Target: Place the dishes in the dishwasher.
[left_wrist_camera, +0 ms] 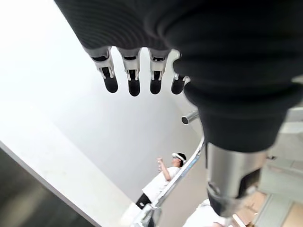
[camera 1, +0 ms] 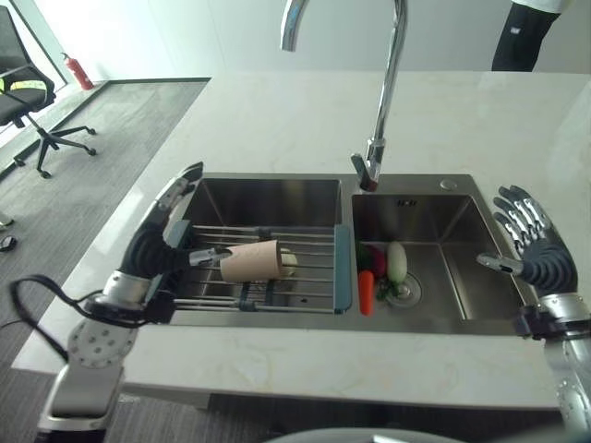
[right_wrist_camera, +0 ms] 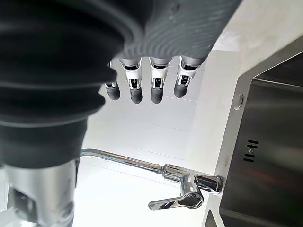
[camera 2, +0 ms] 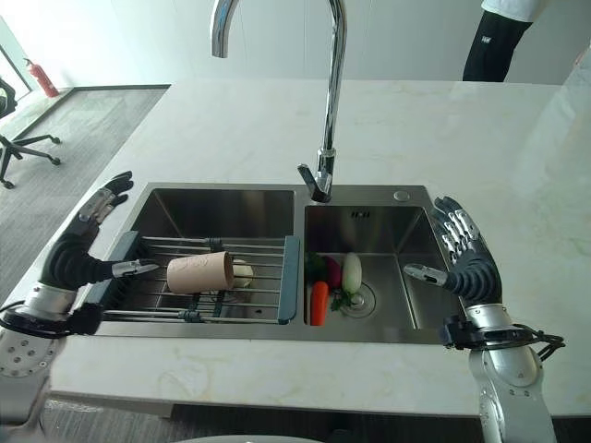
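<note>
Standing at a pale marble countertop (camera 1: 277,120) with a double steel sink (camera 1: 277,198) set into it and a tall tap (camera 1: 386,83) rising behind the divider. Still sitting at the very start of the task, by the look of it: nothing lifted, and no dishwasher showing anywhere.

Lying across the left basin, a wire drying rack (camera 1: 305,277) carrying a beige cup (camera 1: 249,261) tipped on its side, with a small pale dish (camera 1: 288,261) just behind it. Resting in the right basin near the drain: a carrot (camera 1: 367,292), a white vegetable (camera 1: 396,261) and something red (camera 1: 378,260).

Hovering at the left end of the rack, the left hand (camera 1: 157,242), fingers straight and gripping nothing, thumb reaching toward the cup. Hanging over the sink's right rim, the right hand (camera 2: 469,254), fingers likewise spread and empty.

Waiting at the far right, a person (camera 1: 522,32).
</note>
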Robot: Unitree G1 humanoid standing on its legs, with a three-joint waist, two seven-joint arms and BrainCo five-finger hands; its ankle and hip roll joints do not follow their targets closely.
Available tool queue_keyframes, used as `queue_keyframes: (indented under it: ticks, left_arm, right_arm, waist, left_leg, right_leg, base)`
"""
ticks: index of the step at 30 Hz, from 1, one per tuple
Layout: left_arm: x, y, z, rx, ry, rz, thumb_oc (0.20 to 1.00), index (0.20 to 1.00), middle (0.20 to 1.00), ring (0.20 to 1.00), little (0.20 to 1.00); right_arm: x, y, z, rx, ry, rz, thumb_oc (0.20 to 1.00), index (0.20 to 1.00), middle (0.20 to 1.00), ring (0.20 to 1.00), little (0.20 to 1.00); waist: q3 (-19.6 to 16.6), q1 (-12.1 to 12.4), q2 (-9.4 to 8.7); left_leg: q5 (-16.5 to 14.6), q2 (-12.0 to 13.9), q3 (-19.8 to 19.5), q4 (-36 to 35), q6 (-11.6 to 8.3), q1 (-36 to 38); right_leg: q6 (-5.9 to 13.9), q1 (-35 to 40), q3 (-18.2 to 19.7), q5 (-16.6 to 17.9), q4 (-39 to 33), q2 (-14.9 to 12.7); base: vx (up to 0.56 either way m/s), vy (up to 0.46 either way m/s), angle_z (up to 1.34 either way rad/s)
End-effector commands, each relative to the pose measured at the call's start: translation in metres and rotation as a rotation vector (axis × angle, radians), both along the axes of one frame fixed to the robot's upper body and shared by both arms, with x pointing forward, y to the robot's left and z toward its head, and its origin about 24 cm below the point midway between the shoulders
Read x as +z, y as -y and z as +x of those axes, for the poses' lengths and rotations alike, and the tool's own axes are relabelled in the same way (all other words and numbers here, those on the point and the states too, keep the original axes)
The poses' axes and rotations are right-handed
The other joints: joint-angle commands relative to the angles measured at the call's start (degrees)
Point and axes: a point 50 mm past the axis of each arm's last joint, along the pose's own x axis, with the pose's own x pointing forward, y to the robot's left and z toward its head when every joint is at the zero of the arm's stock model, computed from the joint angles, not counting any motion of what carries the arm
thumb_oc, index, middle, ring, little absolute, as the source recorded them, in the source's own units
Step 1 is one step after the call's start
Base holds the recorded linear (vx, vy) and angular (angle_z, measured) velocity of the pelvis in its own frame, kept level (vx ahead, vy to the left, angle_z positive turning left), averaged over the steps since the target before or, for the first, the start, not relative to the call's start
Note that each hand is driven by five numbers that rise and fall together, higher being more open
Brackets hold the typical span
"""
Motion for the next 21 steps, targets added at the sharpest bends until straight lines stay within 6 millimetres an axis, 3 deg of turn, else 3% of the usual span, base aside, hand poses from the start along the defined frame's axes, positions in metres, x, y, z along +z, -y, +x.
queue_keyframes:
  ticks: [1, 7, 11, 18, 21]
  left_arm:
    - [0.019, -0.005, 0.000, 0.174, 0.197, 0.224, 1.000, 1.000, 1.000, 1.000, 1.000]
    - [0.032, -0.010, 0.009, 0.256, 0.261, 0.415, 1.000, 1.000, 1.000, 1.000, 1.000]
    - [0.031, -0.012, 0.021, 0.236, 0.184, 0.402, 1.000, 1.000, 1.000, 1.000, 1.000]
    - [0.007, -0.005, 0.050, 0.135, -0.124, 0.464, 1.000, 1.000, 1.000, 1.000, 1.000]
    - [0.001, -0.012, 0.059, 0.122, -0.234, 0.474, 1.000, 1.000, 1.000, 1.000, 1.000]
  right_arm:
    - [0.029, -0.002, 0.006, 0.015, 0.140, -0.010, 1.000, 1.000, 1.000, 1.000, 1.000]
    - [0.034, 0.000, 0.011, 0.024, 0.146, -0.019, 1.000, 1.000, 1.000, 1.000, 1.000]
    - [0.035, -0.003, 0.015, 0.047, 0.141, -0.026, 1.000, 1.000, 1.000, 1.000, 1.000]
    - [0.036, -0.012, 0.026, 0.101, 0.127, -0.067, 1.000, 1.000, 1.000, 1.000, 1.000]
    - [0.038, -0.011, 0.027, 0.124, 0.120, -0.092, 1.000, 1.000, 1.000, 1.000, 1.000]
  waist:
    - [0.0, -0.7, -0.98]
    - [-0.6, -1.5, -1.00]
    - [-0.9, -2.4, -0.54]
    - [-1.1, -3.9, -0.01]
    - [-1.2, -4.7, 0.29]
  left_leg:
    - [-5.0, 1.1, -0.4, -0.1, -0.61, 0.5]
    - [-5.0, 1.1, 0.1, -0.1, -0.81, 0.6]
    - [-5.0, 1.1, 0.9, -0.1, -0.86, 0.9]
    - [-5.1, 1.2, 1.3, -0.1, -0.72, 1.6]
    - [-5.0, 1.3, 2.0, -0.1, -0.70, 2.0]
  right_leg:
    - [5.85, 5.3, -0.8, -8.3, 0.1, -4.0]
    - [5.98, 5.4, -0.8, -8.3, 0.1, -3.9]
    - [6.09, 5.3, -0.6, -8.3, 0.1, -3.8]
    - [6.31, 5.5, 1.2, -8.3, 0.1, -3.6]
    - [6.45, 5.5, 1.9, -8.3, 0.1, -3.4]
  base:
    - [-0.05, 0.020, 0.00]
    - [-0.03, 0.003, 0.00]
    - [0.00, 0.007, -0.02]
    - [0.01, 0.010, -0.11]
    - [0.03, 0.016, -0.07]
